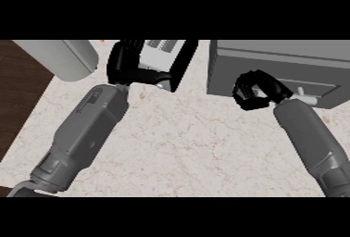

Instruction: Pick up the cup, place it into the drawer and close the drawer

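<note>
No cup shows anywhere in the head view. The grey drawer cabinet (273, 60) stands at the back right, its drawer front (321, 85) facing the counter with a pale handle (311, 99). My right hand (256, 90) is right at the cabinet's front left, fingers curled, and nothing shows inside them. My left hand (131, 62) is raised at the back centre-left with relaxed fingers, in front of a black-framed appliance.
A black-framed appliance (166, 50) stands at the back centre. A grey cylinder (61, 58) stands at the back left. The marble counter (184, 148) ends at the left in dark wood floor (17, 92).
</note>
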{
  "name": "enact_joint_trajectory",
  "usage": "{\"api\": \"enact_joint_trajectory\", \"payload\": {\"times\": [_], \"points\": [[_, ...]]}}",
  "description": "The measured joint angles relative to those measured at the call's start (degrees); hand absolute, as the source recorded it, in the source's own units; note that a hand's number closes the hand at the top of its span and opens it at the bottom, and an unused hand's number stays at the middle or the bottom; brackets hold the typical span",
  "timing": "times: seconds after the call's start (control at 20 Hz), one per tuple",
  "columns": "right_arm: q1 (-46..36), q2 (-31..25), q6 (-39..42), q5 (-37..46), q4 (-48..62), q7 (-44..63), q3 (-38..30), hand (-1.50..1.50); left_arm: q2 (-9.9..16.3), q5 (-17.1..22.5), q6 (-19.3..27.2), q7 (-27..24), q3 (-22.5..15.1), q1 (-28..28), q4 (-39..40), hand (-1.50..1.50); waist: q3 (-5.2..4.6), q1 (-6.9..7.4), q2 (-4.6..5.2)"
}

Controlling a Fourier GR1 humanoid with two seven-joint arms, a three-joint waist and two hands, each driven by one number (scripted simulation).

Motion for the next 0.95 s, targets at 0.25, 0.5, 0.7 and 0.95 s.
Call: {"api": "enact_joint_trajectory", "payload": {"times": [0.25, 0.5, 0.7, 0.95], "points": [[0.0, -1.0, 4.0, -2.5, 0.7, -1.1, -1.5, 1.50, 1.3, 0.1, -1.8, 0.9, -0.4, 1.4, -1.7, -1.50, 0.07, 0.89, 0.00], [0.5, -2.0, 7.7, -4.7, 0.1, -1.2, -2.6, 1.50, 1.7, 0.3, -3.3, 1.2, -0.7, 2.6, -3.0, -1.50, 0.18, 1.72, 0.16], [1.1, -2.9, 10.9, -6.5, -0.8, -0.9, -3.3, 1.50, 1.8, 0.7, -4.3, 1.6, -0.8, 3.6, -3.8, -1.50, 0.39, 2.36, 0.34], [1.7, -3.7, 13.6, -8.1, -2.1, -0.7, -3.8, 1.50, 2.0, 0.9, -5.4, 1.6, -1.0, 4.3, -4.7, -1.50, 0.59, 2.85, 0.72]]}}
